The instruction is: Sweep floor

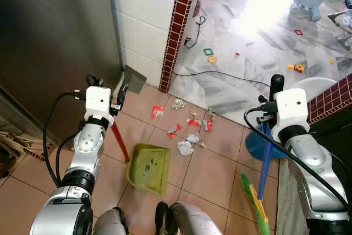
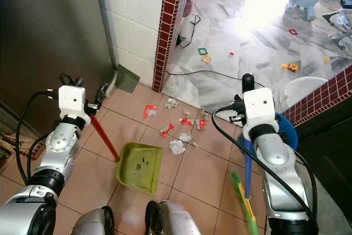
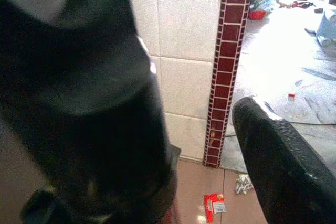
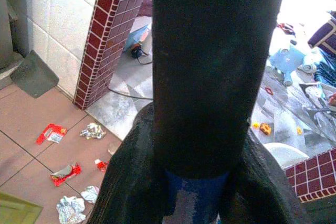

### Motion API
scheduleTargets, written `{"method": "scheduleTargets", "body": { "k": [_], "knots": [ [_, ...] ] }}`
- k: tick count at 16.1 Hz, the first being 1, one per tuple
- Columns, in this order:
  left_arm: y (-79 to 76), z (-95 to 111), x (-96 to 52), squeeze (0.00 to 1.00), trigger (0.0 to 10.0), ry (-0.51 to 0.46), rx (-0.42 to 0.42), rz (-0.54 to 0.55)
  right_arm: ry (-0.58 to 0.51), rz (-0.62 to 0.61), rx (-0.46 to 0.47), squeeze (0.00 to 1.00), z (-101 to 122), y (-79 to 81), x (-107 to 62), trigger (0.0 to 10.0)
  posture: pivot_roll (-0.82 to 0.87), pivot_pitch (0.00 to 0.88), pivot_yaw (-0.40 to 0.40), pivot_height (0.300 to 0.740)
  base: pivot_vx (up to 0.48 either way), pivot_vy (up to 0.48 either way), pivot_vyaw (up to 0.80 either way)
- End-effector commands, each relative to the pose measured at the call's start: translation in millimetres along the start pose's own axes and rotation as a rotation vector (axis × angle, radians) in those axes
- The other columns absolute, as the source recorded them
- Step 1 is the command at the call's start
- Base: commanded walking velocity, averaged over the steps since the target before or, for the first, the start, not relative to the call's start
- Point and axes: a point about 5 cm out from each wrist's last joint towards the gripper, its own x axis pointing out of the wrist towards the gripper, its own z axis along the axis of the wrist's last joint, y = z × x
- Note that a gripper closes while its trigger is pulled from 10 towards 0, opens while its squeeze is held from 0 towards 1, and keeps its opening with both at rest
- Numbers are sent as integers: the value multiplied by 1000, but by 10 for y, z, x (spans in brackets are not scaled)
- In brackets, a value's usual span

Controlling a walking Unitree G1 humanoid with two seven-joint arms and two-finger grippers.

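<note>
Robot's own feet (image 1: 165, 218) stood just behind the green dustpan (image 1: 148, 169), which lay flat on the terracotta tiles. Left gripper (image 1: 118, 96) was clamped on the dustpan's red handle (image 1: 120, 142); right gripper (image 1: 269, 108) was clamped on the blue broom handle (image 1: 267, 160), green bristles (image 1: 256, 199) resting beside the right leg. Litter pile (image 1: 187, 130), red wrappers and crumpled foil, lay just beyond the pan's mouth. Risk: a hard stroke could scatter light foil past the pan, or nudge the pan askew.

No writing, label, brand or number can be read on anything here, not even the crumpled red wrappers (image 1: 157, 111).
</note>
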Motion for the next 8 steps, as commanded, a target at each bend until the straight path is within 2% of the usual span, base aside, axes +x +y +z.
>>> {"method": "scheduleTargets", "body": {
  "k": [1, 8],
  "knots": [
    [-50, -28, -22, 0, 10000, 14, 8, -21, -15, -35, -35, 0, 31, -69, 0, 10000, -308, 158, -193, 740, 0, 0, 0],
    [-76, -8, -56, 0, 10000, 3, 7, -19, -13, -35, -30, 0, 20, -52, 20, 10000, -295, 160, -187, 740, 0, 0, 0]
  ]
}}
